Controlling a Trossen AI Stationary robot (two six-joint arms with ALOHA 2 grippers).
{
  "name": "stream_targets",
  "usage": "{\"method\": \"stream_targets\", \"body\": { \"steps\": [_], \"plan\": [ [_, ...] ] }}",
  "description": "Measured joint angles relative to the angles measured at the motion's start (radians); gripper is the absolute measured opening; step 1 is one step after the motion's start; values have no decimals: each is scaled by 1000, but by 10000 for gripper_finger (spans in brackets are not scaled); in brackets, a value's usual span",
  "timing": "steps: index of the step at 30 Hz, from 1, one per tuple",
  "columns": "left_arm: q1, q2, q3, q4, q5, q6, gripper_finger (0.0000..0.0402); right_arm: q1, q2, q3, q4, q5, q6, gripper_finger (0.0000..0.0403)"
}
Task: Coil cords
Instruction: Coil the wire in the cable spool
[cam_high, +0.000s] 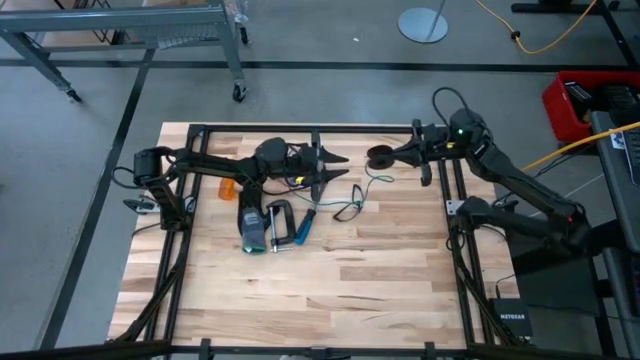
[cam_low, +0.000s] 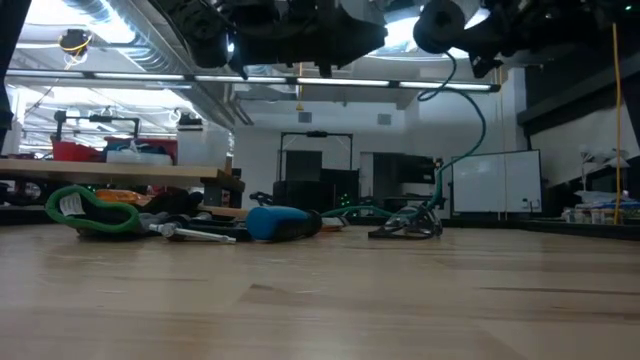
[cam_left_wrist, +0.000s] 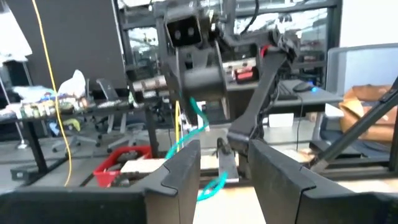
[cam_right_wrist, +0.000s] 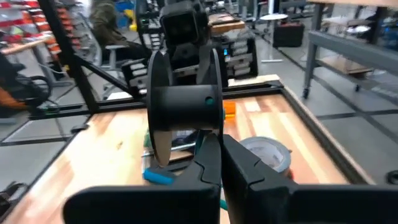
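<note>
A black spool (cam_high: 380, 155) hangs high over the far middle of the table, with my right gripper (cam_right_wrist: 221, 162) shut on it. A thin teal cord (cam_low: 472, 130) drops from the spool to the table. There it loops around black-framed glasses and runs on left to under the left arm. My left gripper (cam_high: 340, 170) stands open just left of the spool, level with it, its fingers (cam_left_wrist: 180, 177) pointing at the spool (cam_left_wrist: 199, 81) with nothing between them. My right gripper pinches the spool between its two shut fingers at the lower rim of one flange (cam_right_wrist: 212, 134), reaching in level from the table's right. The spool is lifted clear, its axle lying level. The teal cord hangs slack below it.
Under the left arm lie a grey tape roll (cam_high: 252, 230), a clamp (cam_high: 280, 222), a blue-handled screwdriver (cam_high: 305, 222) and a small orange piece (cam_high: 229, 187). A black frame (cam_high: 300, 130) borders the table. The near half of the tabletop (cam_high: 330, 290) holds no objects.
</note>
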Motion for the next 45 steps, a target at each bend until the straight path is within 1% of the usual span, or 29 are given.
{"method": "stream_targets", "body": {
  "steps": [3, 8, 12, 15, 17, 22, 26, 31, 39, 45],
  "plan": [
    [0, 0, 0, -30, 0, 7, 126, 42, 22, 0, 36, 50, 0, 1],
    [0, 0, 0, -11, 0, 87, 126, 97, 61, 0, 50, 54, 0, 1],
    [0, 0, 0, 2, -1, 93, 126, 130, 84, 0, 48, 57, 1, 1],
    [0, 0, 0, 1, -1, 93, 126, 150, 97, 0, 50, 86, 1, 1],
    [-3, 0, 0, -6, -1, 93, 126, 158, 102, 0, 53, 125, 1, 1],
    [-7, 1, 0, -60, -1, 77, 126, 155, 101, 0, 107, 181, 3, 1],
    [-7, 1, 0, -89, -10, 60, 126, 155, 100, 0, 263, 211, 65, 1],
    [-7, 1, 0, -87, -12, 59, 126, 155, 100, 0, 426, 210, 142, 1],
    [-8, 1, 0, -60, -12, 58, 126, 155, 100, 0, 446, 211, 159, 1],
    [-14, 1, 0, -33, -13, -10, 126, 155, 100, 0, 486, 250, 158, 1]
  ]
}}
